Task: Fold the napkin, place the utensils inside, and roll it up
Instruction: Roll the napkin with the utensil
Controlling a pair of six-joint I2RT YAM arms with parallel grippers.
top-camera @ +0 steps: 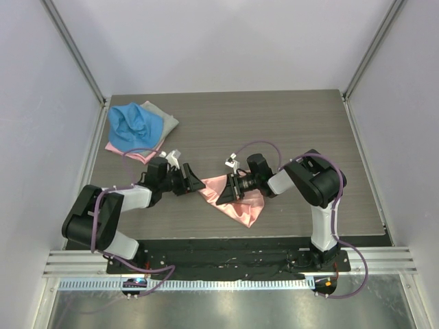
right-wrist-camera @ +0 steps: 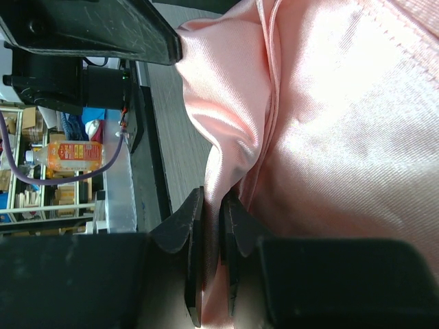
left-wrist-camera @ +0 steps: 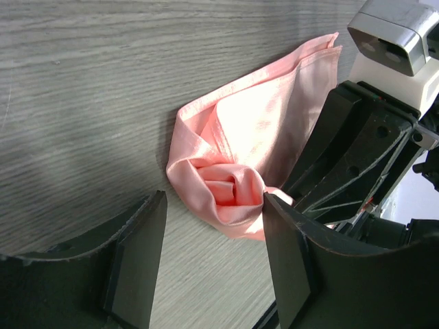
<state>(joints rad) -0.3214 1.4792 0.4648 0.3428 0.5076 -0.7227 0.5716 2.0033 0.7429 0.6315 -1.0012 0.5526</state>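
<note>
Napkin (left-wrist-camera: 233, 171): pink, loosely rolled at one end; rolling step, judged. Left gripper (left-wrist-camera: 212, 226): spread about that end. Right gripper (right-wrist-camera: 211, 212): pinching a fold. Next: close left, tighten roll.

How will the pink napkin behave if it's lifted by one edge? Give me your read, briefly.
Probably floppy: the napkin bunches into soft folds and drapes from where the right claw pinches it. Likely slippery, given its satin sheen. The loose roll at its end may well unwind, since the left claw stands open, not clamping it.
</note>
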